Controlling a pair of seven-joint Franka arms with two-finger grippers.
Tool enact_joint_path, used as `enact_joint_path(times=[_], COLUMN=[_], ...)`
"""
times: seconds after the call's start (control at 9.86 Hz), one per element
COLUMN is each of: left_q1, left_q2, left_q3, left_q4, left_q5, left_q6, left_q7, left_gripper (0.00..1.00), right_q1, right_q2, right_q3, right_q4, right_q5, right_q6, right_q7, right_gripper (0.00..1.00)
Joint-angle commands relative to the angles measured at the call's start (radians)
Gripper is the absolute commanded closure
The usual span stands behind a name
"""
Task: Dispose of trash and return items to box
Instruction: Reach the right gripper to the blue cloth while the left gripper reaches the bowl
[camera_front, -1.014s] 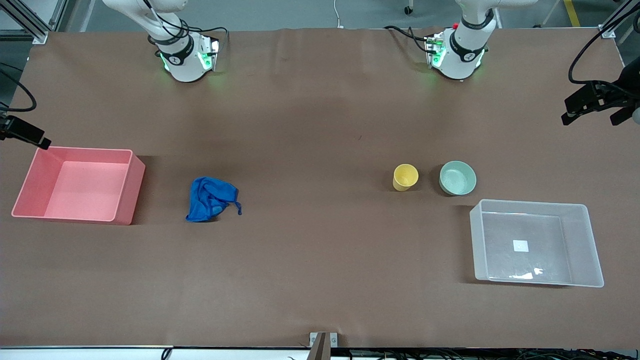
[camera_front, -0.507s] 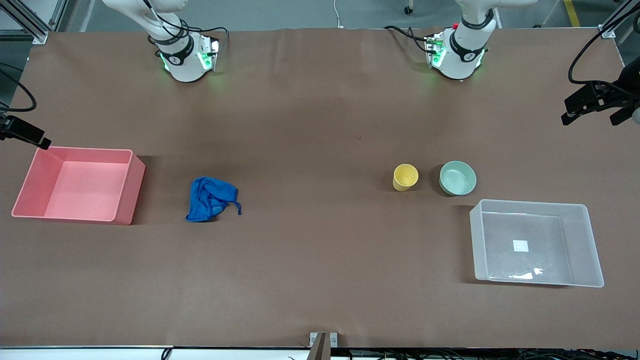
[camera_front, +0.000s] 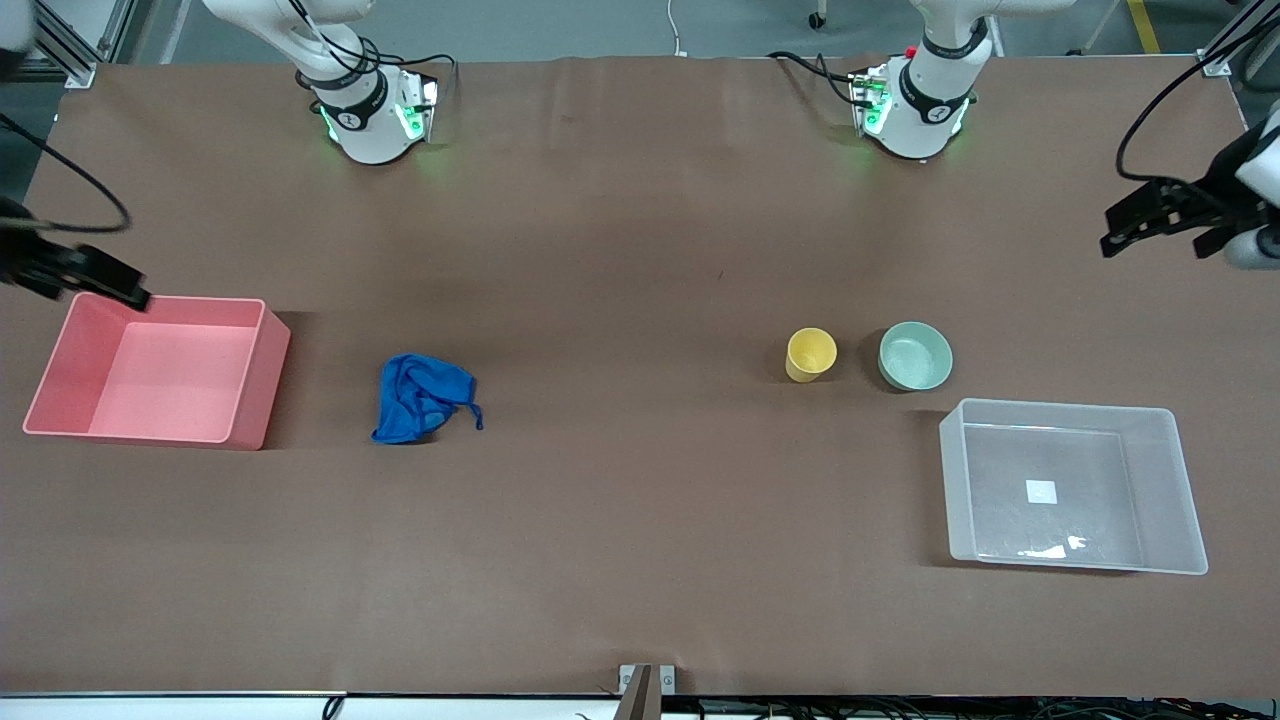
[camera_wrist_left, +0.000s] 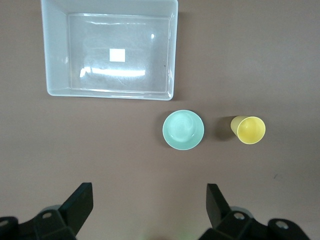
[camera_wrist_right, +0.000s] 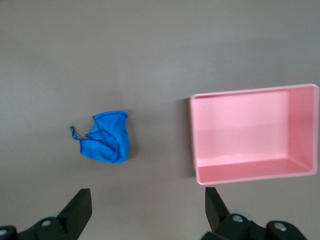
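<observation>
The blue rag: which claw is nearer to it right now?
Right. The right claw hangs over the pink bin's rim, the bin standing beside the blue rag. The left claw is at the table's left-arm end, above the clear box.

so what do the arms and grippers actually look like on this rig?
Two white arms with black joint bands and green lights at the bases, black cables running along them. The left gripper and right gripper are black, with two angular black fingers each, visible in both wrist views. A round logo can be made out on the left arm's base joint.
</observation>
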Motion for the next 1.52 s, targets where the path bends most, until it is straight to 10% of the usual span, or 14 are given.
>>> enact_joint_path(times=[0.0, 0.3, 0.61, 0.81, 1.22, 1.42], left_q1=[0.003, 0.003, 0.012, 0.012, 0.011, 0.011], left_q2=[-0.087, -0.11, -0.023, 0.075, 0.262, 0.313], left_q3=[-0.001, -0.001, 0.004, 0.004, 0.002, 0.001], left_q4=[-0.294, -0.597, -0.832, -0.894, -0.896, -0.88], left_q5=[-0.036, -0.036, -0.038, -0.037, -0.036, -0.033], left_q6=[0.203, 0.494, 0.85, 1.019, 1.171, 1.233], left_q7=[0.0, 0.035, 0.102, 0.128, 0.132, 0.134], left_gripper=[0.02, 0.02, 0.02, 0.02, 0.03, 0.06], right_q1=[0.03, 0.042, 0.074, 0.071, 0.071, 0.067], right_q2=[0.055, 0.12, 0.28, 0.325, 0.349, 0.351], right_q3=[0.017, 0.07, 0.109, 0.109, 0.109, 0.109], right_q4=[-0.14, -0.45, -0.477, -0.587, -0.601, -0.618], right_q5=[0.011, 0.011, 0.011, 0.009, 0.006, 0.006], right_q6=[0.19, 0.555, 0.683, 0.903, 0.932, 0.938], right_q7=[0.0, -0.001, 0.032, 0.031, 0.028, 0.028], right_gripper=[0.0, 0.0, 0.0, 0.0, 0.0, 0.28])
